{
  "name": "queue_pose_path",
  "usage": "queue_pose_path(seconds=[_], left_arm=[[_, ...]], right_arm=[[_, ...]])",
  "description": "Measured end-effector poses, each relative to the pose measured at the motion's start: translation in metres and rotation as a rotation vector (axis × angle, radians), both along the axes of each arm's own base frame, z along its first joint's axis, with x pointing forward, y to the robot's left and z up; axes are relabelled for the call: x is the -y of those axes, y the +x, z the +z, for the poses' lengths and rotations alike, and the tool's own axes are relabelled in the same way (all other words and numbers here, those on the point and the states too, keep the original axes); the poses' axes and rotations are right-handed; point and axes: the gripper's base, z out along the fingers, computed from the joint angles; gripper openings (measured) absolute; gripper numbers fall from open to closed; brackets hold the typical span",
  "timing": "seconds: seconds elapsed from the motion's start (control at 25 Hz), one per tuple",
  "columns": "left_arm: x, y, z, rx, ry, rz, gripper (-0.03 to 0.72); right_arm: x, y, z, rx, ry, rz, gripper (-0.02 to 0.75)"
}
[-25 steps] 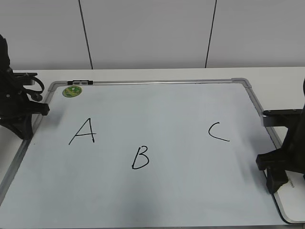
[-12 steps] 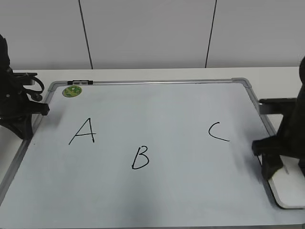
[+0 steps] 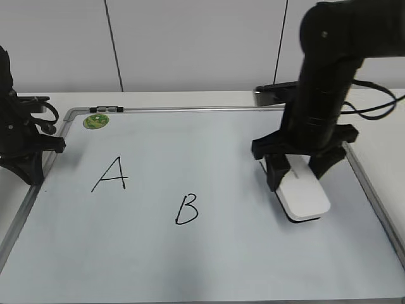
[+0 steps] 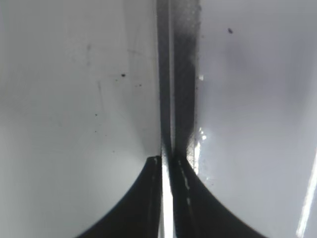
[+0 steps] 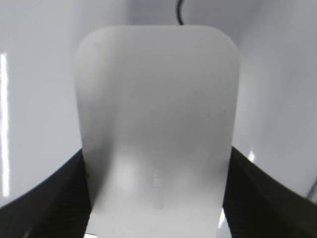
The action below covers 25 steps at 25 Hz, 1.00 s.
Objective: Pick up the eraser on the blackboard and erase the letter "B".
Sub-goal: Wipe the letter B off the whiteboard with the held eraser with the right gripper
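The white eraser (image 3: 306,197) is held between the fingers of my right gripper (image 3: 299,172), low over the blackboard (image 3: 209,253), to the right of the letter "B" (image 3: 186,209). In the right wrist view the eraser (image 5: 157,114) fills the middle, and my right gripper (image 5: 157,198) is shut on its sides. The "A" (image 3: 111,175) is on the left of the blackboard. The "C" is hidden behind the right arm. My left gripper (image 3: 30,170) sits at the blackboard's left edge, shut and empty; in the left wrist view it (image 4: 167,163) rests over the frame strip (image 4: 168,74).
A round green magnet (image 3: 95,120) sits at the blackboard's far left corner beside a black clip (image 3: 105,109) on the top frame. The right arm (image 3: 326,82) stands tall over the blackboard's right half. A white wall is behind the table.
My right arm has swung from the blackboard's near right edge leftward and farther in, carrying the eraser, and now covers the "C". The left arm has not moved.
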Motion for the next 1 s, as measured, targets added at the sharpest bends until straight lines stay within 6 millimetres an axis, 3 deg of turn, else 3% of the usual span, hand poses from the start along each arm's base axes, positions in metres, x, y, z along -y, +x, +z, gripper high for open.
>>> queue_pose_path(seconds=[0.24, 0.36, 0.64, 1.0], left_arm=[[0.000, 0.000, 0.000, 0.000, 0.000, 0.000, 0.034], [0.000, 0.000, 0.000, 0.000, -0.001, 0.000, 0.034], [0.000, 0.000, 0.000, 0.000, -0.001, 0.000, 0.036], [0.000, 0.000, 0.000, 0.000, -0.001, 0.000, 0.036]], right_arm=[[-0.051, 0.020, -0.012, -0.003, 0.001, 0.096, 0.524], [-0.068, 0.030, -0.022, 0.006, 0.006, 0.119, 0.524], [-0.086, 0.045, -0.042, 0.007, 0.007, 0.136, 0.524], [-0.101, 0.041, -0.051, 0.005, -0.024, 0.186, 0.524]])
